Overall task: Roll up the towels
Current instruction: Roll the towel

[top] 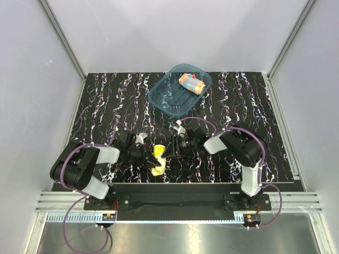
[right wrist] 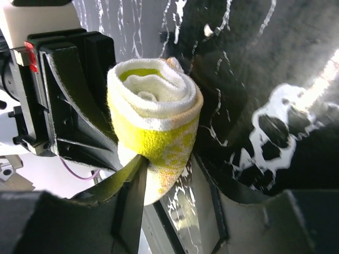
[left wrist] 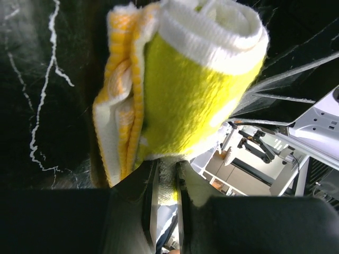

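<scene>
- two claws meet at one roll near the tabletop's [top: 106, 100] near edge; the left claw [left wrist: 167, 182] is pinched nearly closed on a fold at the end of the yellow towel [left wrist: 196, 90].
- that towel is wound into a tight roll between the claws, its long axis running roughly near-to-far, so each claw meets it side-on.
- the right claw [right wrist: 169, 185] stands parted about the roll's lower end, one finger touching cloth, the other apart.
- farther back and rightward, the dotted towel [top: 192, 83] lies rolled in the teal tub [top: 159, 100]; the right claw looks the nearer one for a carry there.
</scene>
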You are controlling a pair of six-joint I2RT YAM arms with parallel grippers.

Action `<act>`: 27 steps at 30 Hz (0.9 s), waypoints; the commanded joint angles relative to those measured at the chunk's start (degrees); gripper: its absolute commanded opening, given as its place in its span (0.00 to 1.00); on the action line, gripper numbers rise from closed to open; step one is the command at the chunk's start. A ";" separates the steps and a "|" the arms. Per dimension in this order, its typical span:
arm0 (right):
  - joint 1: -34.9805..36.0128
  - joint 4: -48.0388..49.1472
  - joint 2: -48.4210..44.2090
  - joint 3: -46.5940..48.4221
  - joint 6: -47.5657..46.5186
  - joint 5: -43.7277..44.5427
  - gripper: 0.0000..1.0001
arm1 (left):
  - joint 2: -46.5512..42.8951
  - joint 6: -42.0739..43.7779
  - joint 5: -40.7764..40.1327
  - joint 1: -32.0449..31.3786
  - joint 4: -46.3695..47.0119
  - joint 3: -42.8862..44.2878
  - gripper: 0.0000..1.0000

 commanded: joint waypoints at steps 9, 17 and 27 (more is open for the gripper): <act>3.70 16.40 5.28 -2.15 6.45 1.27 0.12 | 1.05 1.54 -6.71 0.34 -3.25 -2.73 0.21; 3.70 11.42 0.63 -1.72 2.96 1.79 0.00 | -2.56 1.36 -10.22 0.52 -5.34 -3.17 0.41; 3.70 -9.85 -4.91 3.64 -7.34 6.71 0.00 | -15.13 5.32 -21.82 0.52 -21.78 3.60 0.47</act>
